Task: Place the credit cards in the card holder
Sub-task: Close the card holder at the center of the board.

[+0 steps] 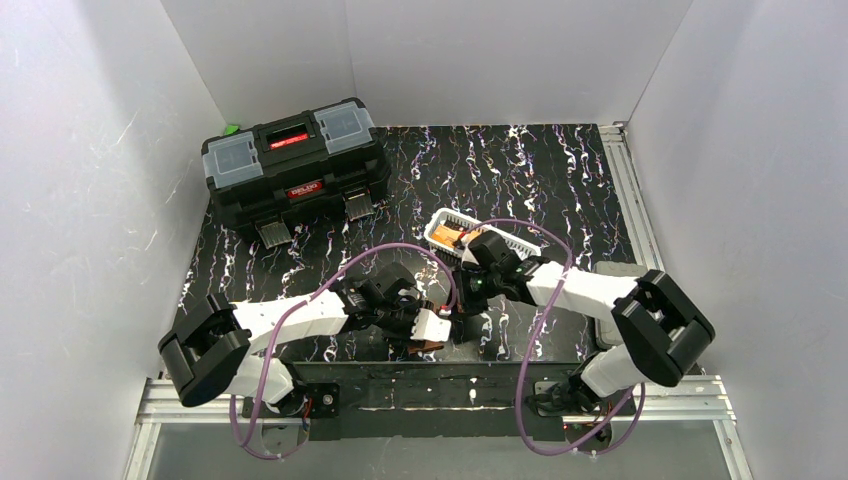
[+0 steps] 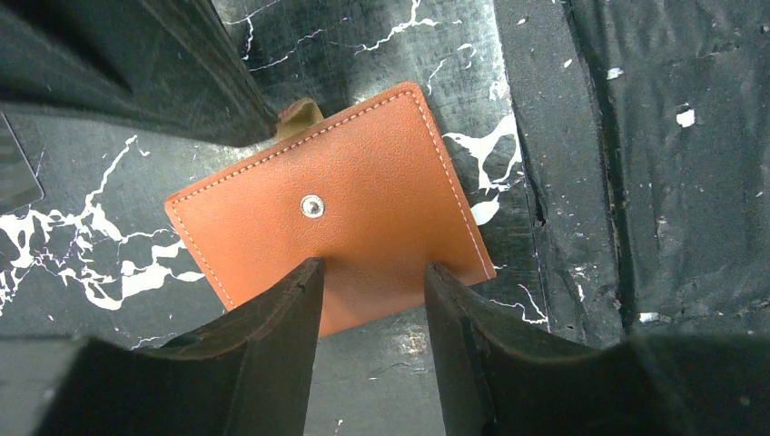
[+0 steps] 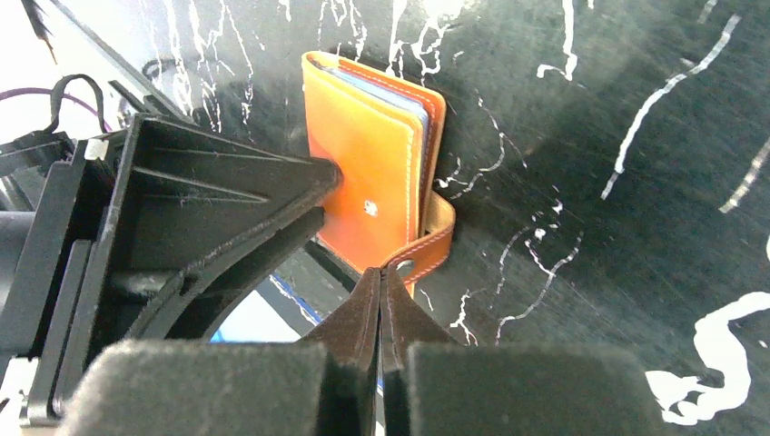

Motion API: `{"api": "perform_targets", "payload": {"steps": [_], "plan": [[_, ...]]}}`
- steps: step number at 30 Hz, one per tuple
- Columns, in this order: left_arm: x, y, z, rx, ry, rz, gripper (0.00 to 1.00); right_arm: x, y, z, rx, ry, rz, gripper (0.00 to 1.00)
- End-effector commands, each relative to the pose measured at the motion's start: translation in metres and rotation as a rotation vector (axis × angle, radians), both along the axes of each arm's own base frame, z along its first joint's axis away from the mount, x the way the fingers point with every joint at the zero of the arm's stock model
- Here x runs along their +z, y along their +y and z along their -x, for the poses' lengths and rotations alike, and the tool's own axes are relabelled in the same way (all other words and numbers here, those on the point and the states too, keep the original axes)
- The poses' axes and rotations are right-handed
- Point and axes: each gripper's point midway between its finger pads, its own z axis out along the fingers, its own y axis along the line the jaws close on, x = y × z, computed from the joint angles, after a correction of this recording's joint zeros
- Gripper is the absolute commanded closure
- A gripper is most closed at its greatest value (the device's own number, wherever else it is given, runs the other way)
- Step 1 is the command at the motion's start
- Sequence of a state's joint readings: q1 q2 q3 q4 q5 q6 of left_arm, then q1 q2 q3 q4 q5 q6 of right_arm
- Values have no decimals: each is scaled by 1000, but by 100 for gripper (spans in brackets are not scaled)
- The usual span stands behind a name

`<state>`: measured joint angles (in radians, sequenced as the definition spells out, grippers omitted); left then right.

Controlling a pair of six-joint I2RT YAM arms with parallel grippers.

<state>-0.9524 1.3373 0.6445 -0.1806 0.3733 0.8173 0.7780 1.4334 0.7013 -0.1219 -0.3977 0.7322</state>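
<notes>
Early days: the card holder (image 2: 336, 227) lies folded under the parted left fingers (image 2: 263, 363), the right fingers (image 3: 359, 318) are closed at its tab (image 3: 440, 238), and the credit cards (image 1: 452, 236) wait in the basket (image 1: 512, 243).

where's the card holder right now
In the top view the card holder lies at the near edge of the table, near the middle, under the left pincer; the right pincer, shut, sits at its snap tab.

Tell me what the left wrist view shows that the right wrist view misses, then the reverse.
Left wrist only: the wrinkled black strip beside the card holder. Right wrist only: the sleeves inside it. Both: its leather face with the snap stud, on the marbled table.
</notes>
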Motion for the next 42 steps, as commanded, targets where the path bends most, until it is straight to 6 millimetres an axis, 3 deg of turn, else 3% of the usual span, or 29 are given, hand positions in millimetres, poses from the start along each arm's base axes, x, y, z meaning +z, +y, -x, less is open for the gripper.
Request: {"api": "perform_targets", "payload": {"steps": [1, 16, 22, 28, 34, 37, 40, 42], "plan": [[2, 4, 9, -13, 28, -8, 56, 15, 21, -5, 80, 0, -84, 99], [5, 1, 6, -5, 14, 4, 56, 0, 33, -4, 132, 93, -65, 99], [6, 1, 6, 1, 13, 7, 56, 9, 19, -12, 101, 35, 26, 99], [11, 0, 0, 67, 3, 31, 57, 17, -10, -19, 20, -46, 188, 52], [32, -2, -10, 144, -25, 91, 58, 14, -26, -17, -54, -81, 295, 27], [50, -1, -15, 152, -56, 148, 57, 20, -28, -22, -152, -57, 233, 3], [60, 6, -12, 124, -55, 170, 57, 18, -36, -26, -201, -60, 188, 2], [66, 10, -14, 138, -50, 178, 57, 16, -51, -28, -195, -87, 328, 2]]}}
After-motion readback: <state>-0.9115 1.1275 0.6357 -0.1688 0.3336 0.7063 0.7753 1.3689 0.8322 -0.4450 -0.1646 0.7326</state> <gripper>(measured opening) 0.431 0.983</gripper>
